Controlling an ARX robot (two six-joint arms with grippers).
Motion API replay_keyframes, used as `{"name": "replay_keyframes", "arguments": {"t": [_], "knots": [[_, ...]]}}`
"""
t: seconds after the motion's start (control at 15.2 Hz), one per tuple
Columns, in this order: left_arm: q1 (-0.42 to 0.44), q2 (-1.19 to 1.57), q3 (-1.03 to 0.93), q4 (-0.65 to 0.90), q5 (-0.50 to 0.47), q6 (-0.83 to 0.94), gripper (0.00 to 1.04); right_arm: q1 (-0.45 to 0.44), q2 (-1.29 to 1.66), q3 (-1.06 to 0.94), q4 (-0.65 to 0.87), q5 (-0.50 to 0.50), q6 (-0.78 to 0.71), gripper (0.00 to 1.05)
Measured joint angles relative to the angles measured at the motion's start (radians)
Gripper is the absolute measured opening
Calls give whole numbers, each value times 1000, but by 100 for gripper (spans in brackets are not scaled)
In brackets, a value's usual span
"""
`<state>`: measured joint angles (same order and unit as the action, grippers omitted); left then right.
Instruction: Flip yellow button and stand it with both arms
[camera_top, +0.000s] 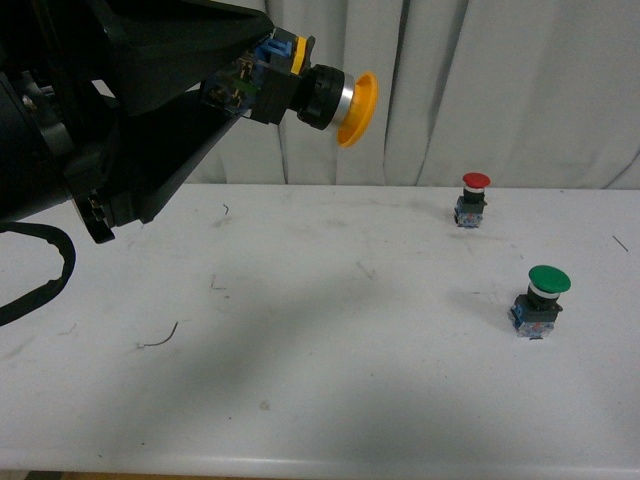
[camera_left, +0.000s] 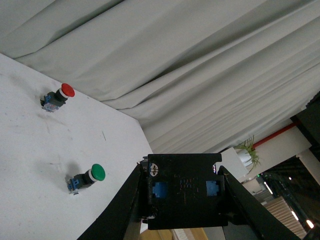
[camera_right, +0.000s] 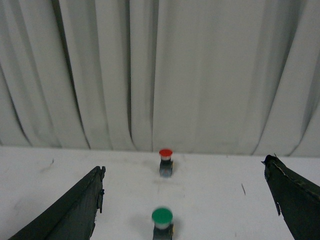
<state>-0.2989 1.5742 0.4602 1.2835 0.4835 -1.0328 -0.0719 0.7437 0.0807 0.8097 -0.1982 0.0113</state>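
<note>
Left tool (camera_top: 243, 86) clamping yellow button (camera_top: 318, 93), cap apparently sideways

**Left arm raised and gripping, right gripper spread wide**

The left arm (camera_top: 90, 130) fills the upper left of the front view, held high. The left gripper (camera_top: 250, 85) is clamped on the contact block of the yellow button (camera_top: 320, 92) (cap pointing sideways, toward the robot's right). The right gripper (camera_right: 184, 167) holds its 2 fingers (camera_right: 75, 210) far apart, gripping nothing.
</note>
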Motion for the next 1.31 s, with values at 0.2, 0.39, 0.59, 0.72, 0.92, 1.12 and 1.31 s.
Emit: {"name": "replay_keyframes", "arguments": {"t": [0.2, 0.39, 0.59, 0.72, 0.92, 1.12, 1.31], "knots": [[-5, 0, 0, 0, -1, 20, 36, 108, 744, 497, 148, 109, 95, 98], [-5, 0, 0, 1, 0, 20, 36, 177, 742, 496, 272, -90, 331, 98], [-10, 1, 0, 0, 0, 24, 36, 263, 750, 430, 464, -193, 604, 98], [-11, 2, 3, 0, -1, 25, 36, 323, 776, 429, 481, -237, 785, 98], [-12, 3, 3, 0, -1, 35, 36, 368, 880, 439, 477, -236, 977, 98], [-13, 6, 3, 0, 0, 39, 36, 381, 978, 468, 474, -226, 1128, 98], [-19, 16, 7, 0, 0, 40, 36, 428, 1032, 502, 478, -196, 1247, 98]]}}
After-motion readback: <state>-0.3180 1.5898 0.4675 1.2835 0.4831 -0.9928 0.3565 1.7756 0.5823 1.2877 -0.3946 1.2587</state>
